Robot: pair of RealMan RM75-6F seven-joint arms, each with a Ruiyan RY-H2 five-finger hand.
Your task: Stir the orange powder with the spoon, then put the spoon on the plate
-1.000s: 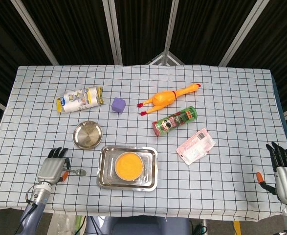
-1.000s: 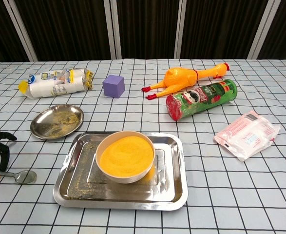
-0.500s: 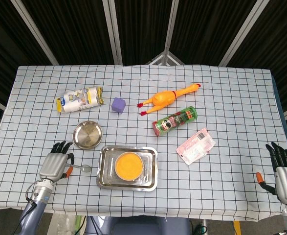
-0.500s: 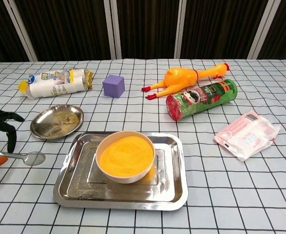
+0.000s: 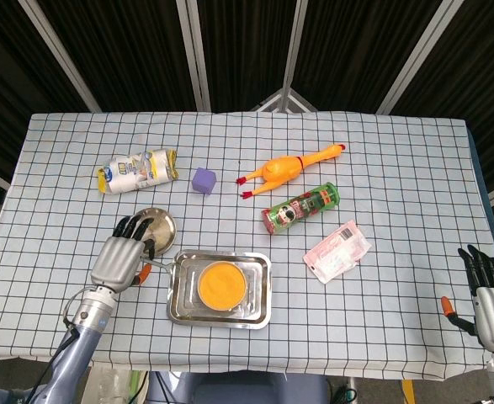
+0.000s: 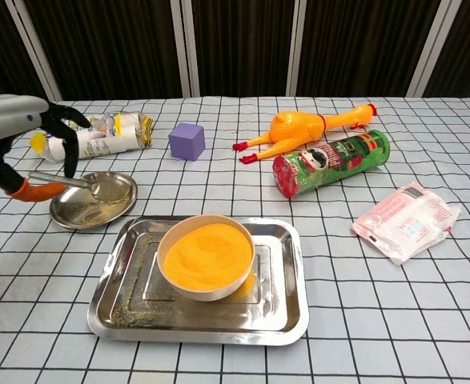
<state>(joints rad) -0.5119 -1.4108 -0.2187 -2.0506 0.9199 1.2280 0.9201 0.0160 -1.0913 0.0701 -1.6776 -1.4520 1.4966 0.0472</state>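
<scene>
My left hand [image 5: 125,253] holds the metal spoon [image 6: 65,184] in the air. In the chest view the left hand [image 6: 14,128] is raised at the far left, and the spoon's bowl hangs over the small round steel plate [image 6: 114,204]. From the head view the hand covers part of that plate [image 5: 164,224], and the spoon [image 5: 150,269] points at the tray's left edge. A white bowl of orange powder [image 5: 222,284] [image 6: 206,256] stands in the steel tray [image 5: 260,313] [image 6: 295,316]. My right hand [image 5: 488,295] is open in the air at the table's near right corner, holding nothing.
Behind the plate lie a white and yellow packet [image 6: 90,134] and a purple cube [image 6: 186,141]. A rubber chicken [image 6: 303,126] and a green chips can [image 6: 331,162] lie at the back middle. A pink pouch [image 6: 405,221] lies right of the tray.
My left hand has lifted the spoon off the cloth and carried it up, away from me and toward the plate and tray. The right hand has not moved.
</scene>
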